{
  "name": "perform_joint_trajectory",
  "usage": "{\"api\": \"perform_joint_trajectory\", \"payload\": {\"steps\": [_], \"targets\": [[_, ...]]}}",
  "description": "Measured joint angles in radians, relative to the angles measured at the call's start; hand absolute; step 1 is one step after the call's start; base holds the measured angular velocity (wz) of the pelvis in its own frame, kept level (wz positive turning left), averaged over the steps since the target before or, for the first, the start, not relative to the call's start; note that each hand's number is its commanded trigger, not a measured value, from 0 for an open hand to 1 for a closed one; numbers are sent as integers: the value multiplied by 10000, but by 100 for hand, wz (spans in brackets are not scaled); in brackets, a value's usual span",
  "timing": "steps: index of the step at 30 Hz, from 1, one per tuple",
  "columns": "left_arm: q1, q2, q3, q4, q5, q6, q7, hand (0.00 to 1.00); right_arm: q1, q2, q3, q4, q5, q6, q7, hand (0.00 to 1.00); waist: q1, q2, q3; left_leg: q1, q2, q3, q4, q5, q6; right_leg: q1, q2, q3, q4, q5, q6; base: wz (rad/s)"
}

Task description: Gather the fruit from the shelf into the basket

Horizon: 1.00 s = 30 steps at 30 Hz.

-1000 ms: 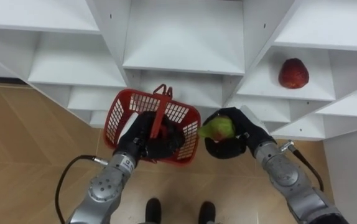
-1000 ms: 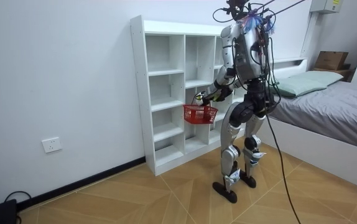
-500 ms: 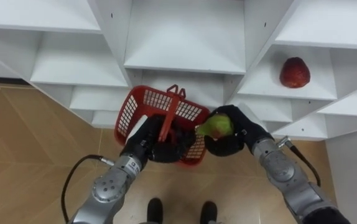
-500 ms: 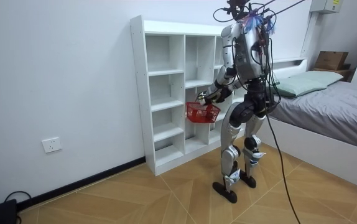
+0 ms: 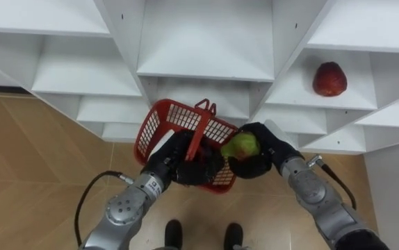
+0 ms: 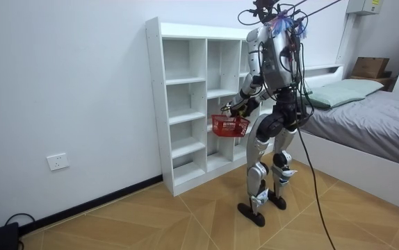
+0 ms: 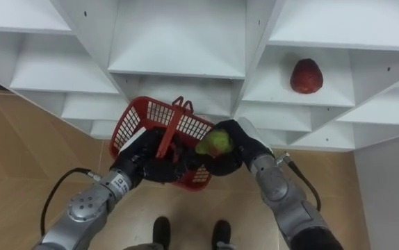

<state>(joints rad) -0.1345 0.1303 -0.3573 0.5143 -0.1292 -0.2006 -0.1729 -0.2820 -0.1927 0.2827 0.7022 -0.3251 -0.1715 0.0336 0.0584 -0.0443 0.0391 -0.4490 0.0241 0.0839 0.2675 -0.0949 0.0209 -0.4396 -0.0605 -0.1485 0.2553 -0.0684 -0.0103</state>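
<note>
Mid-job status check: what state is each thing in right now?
red basket: tilted, hanging from the left hand.
left hand: shut on the red basket.
green fruit: gripped in the right hand, at the red basket's rim.
right hand: shut on the green fruit.
red fruit: resting on a closet shelf, untouched.

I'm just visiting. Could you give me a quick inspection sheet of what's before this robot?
Surface: white shelves, mostly bare.
Job's things: red fruit on a right-hand shelf; green fruit at the rim of the basket.
Clutter: nothing seen.
Hands: left hand curled round the basket's handle; right hand gripping the green fruit.
Cables: nothing seen but the robot's own.
Surroundings: wood floor, bed, wall socket.
</note>
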Motion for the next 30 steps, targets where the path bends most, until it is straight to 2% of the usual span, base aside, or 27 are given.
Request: {"api": "perform_joint_trajectory", "payload": {"steps": [17, 30], "targets": [[-26, -108, -92, -1, -366, 26, -539, 100, -128, 168, 4, 357, -208, -8, 26, 0, 25, 40, 18, 18, 7, 18, 4, 0, 0, 5, 65, 74, 7, 1, -1, 0], [-127, -178, -78, -15, -366, 30, -550, 100, -148, 262, -5, 356, -369, -18, 25, 0, 34, 55, 7, 17, 8, 17, 10, 0, 0, -2, 66, 81, 12, 1, -1, 0]]}}
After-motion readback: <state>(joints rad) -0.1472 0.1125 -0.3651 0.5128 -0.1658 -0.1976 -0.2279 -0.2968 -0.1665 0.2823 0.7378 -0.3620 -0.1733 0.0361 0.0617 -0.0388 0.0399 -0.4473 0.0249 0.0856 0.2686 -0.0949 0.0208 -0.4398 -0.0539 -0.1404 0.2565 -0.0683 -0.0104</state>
